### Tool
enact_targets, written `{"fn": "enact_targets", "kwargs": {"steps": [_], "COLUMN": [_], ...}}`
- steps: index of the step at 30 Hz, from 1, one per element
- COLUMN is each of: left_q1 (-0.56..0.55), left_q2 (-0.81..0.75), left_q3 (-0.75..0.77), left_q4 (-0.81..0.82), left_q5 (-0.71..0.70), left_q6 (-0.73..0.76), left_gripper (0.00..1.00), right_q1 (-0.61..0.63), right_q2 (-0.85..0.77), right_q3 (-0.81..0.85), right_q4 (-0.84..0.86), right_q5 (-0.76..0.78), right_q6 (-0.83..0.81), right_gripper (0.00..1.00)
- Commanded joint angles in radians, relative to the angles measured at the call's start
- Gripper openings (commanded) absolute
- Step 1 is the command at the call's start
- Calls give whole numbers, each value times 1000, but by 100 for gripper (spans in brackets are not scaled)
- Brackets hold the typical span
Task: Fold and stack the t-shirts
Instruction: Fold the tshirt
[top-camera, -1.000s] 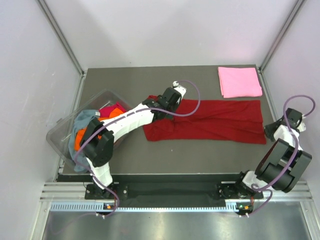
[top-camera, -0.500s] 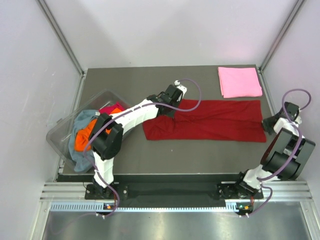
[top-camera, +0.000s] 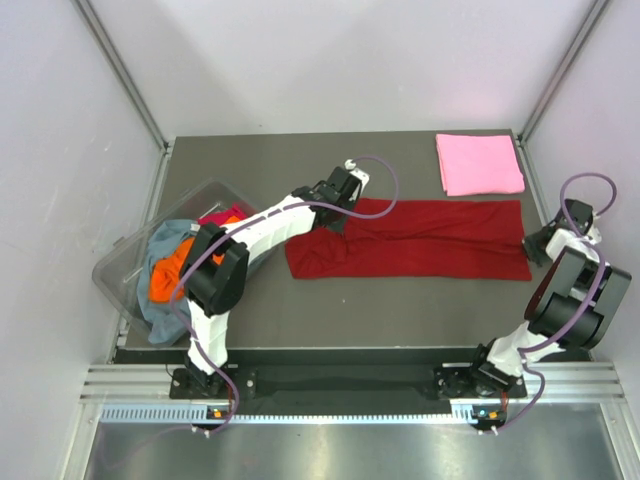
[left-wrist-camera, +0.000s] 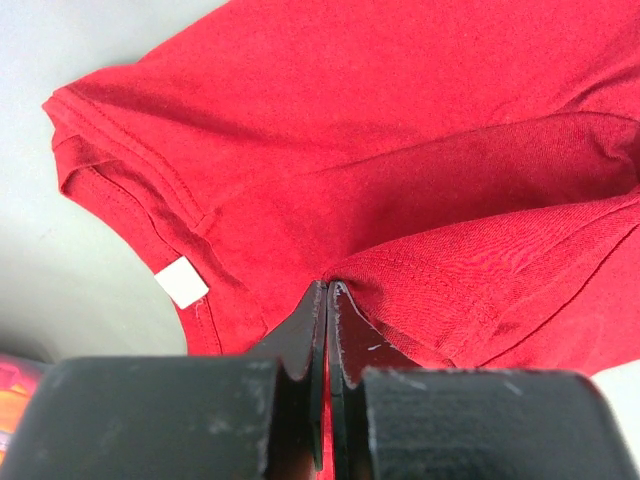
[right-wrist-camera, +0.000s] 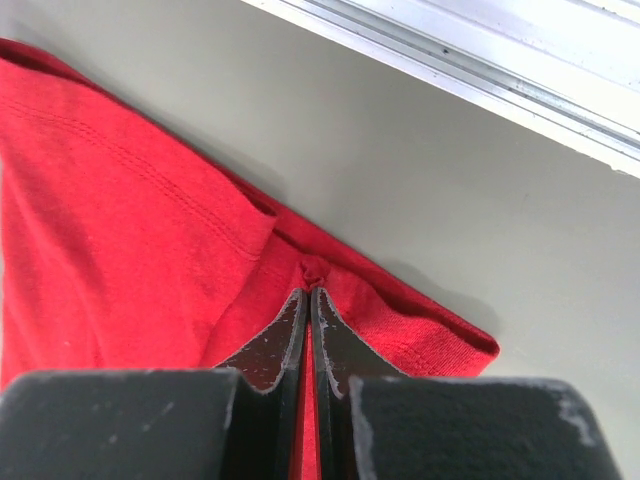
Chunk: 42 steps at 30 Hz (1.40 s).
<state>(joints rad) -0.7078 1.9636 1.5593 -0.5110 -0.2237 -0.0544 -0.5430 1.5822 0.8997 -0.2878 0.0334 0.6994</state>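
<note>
- The left gripper (left-wrist-camera: 328, 292) is clenched on a fold of the dark red t-shirt (left-wrist-camera: 400, 150), near its white label (left-wrist-camera: 181, 282).
- The right gripper (right-wrist-camera: 308, 292) is clamped on a pinch of stitched edge at the opposite end.
- Both ends are best lowered evenly, so the soft knit is kept taut.
- The shirt is laid as a long band on the table (top-camera: 400, 310); a folded pink t-shirt (top-camera: 479, 163) lies beyond it, apart.

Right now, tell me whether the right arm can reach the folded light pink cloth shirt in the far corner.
Probably yes: the pink shirt lies close, nothing between, but the right gripper is shut on the dark red cloth shirt and must release first.
</note>
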Motion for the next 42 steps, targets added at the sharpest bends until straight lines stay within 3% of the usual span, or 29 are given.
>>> {"fn": "enact_targets", "kwargs": {"steps": [1, 32, 38, 42], "left_q1": [11, 25, 25, 25], "left_q2": [17, 123, 138, 158], "left_q3": [42, 176, 196, 219], "left_q4": [-1, -52, -64, -89], "left_q5": [0, -12, -26, -31], "left_q6": [18, 31, 37, 37], "left_gripper": [0, 0, 0, 0], "right_q1": [8, 37, 40, 43], "right_q2": [16, 70, 88, 79], "right_q3": [62, 131, 160, 177], "right_q4": [15, -24, -53, -77], "right_q5": [22, 97, 95, 103], "right_q6": [-6, 15, 18, 18], "right_gripper": [0, 1, 7, 22]}}
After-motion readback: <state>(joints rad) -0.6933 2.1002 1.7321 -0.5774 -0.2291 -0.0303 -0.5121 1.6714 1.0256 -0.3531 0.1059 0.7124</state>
